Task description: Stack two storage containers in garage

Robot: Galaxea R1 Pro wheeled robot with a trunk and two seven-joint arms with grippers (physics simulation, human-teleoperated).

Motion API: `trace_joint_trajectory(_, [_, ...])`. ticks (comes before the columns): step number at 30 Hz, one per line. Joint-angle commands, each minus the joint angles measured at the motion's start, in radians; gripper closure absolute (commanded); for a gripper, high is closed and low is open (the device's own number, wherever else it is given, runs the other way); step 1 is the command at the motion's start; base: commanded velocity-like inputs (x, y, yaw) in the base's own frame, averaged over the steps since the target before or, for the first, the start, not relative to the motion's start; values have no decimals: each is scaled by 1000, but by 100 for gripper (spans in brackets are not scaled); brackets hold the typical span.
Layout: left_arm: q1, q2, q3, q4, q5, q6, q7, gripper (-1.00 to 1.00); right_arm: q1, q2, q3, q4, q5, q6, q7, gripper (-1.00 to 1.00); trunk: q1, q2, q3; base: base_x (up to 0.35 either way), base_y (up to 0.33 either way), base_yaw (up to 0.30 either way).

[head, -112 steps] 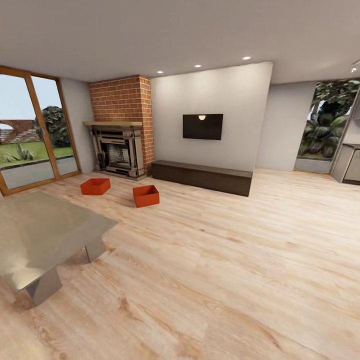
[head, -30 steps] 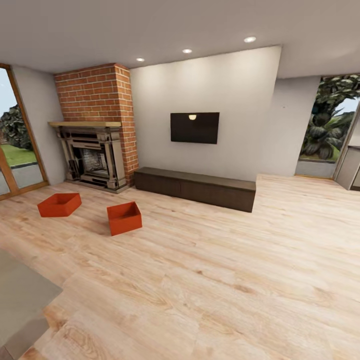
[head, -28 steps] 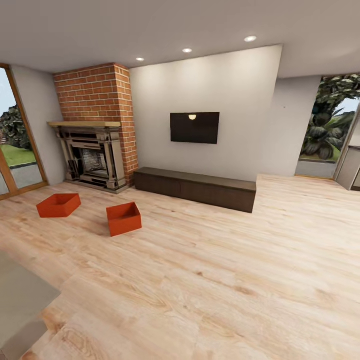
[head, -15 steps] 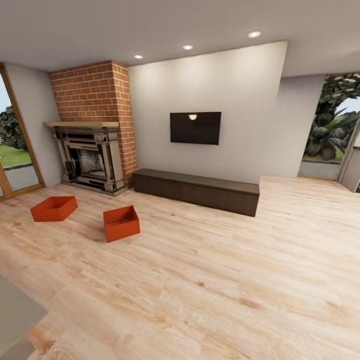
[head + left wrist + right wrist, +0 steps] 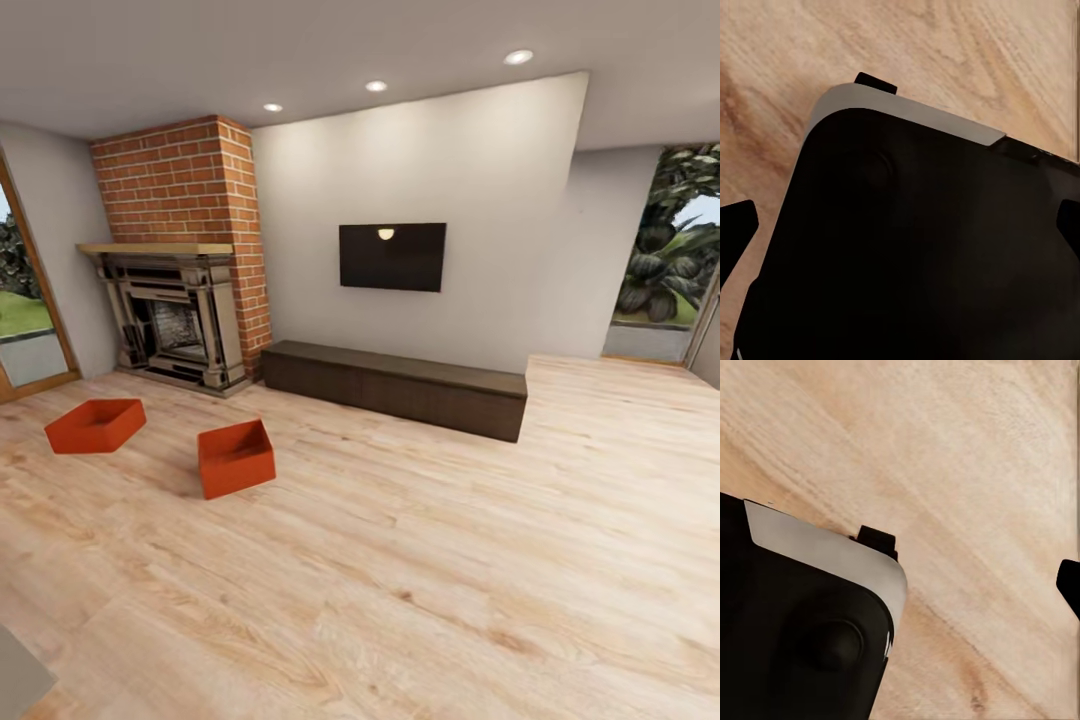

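Ahead, two orange-red storage containers, one (image 5: 96, 425) left of the other (image 5: 236, 458), sit slightly apart on the living room's wood floor (image 5: 450, 560), near the brick fireplace (image 5: 178, 320). Whether either gripper is wide or narrow cannot be told.

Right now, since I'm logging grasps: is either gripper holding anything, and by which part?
Nothing is held. Both storage containers sit on the wood floor, far ahead of the robot.

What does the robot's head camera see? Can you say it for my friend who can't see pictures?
Two orange-red storage containers sit apart on a light wood floor, in front of a brick fireplace. A dark TV hangs on the cream wall above a long, low dark cabinet.
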Motion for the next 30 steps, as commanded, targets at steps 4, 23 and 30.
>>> trace_joint_trajectory(4, [0, 0, 8, 0, 1, -3, -2, -100, -1, 0, -1, 3, 10, -5, -3, -100, 1, 0, -1, 322, 0, 0])
trace_joint_trajectory(23, [0, 0, 8, 0, 1, -2, -3, -100, -1, 4, -2, 3, 8, -5, -7, -100, 1, 0, -1, 322, 0, 65])
trace_joint_trajectory(30, [0, 0, 8, 0, 1, -2, -2, -100, -1, 2, -2, 3, 8, -5, -8, -100, 1, 0, -1, 322, 0, 266])
